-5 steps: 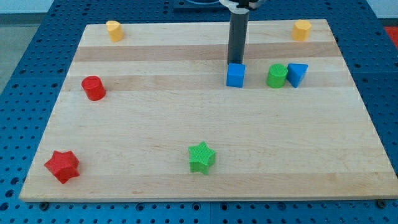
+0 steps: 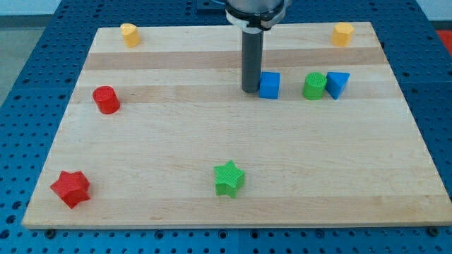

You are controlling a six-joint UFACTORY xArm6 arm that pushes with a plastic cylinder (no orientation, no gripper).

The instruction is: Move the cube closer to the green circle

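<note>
Wooden desk (image 2: 212, 148) carries scattered blocks; the arm has no gripper. The tip (image 2: 250, 89) sits just left of the blue cube (image 2: 269, 85), green circle (image 2: 314, 86) further right. Next: push rightward.

Small blue plastic cube (image 2: 269, 85): upright on the wooden board, upper middle; my tip (image 2: 251, 90) just beside its left face; green plastic cylinder (image 2: 314, 86): upright, near the cube's right.
</note>
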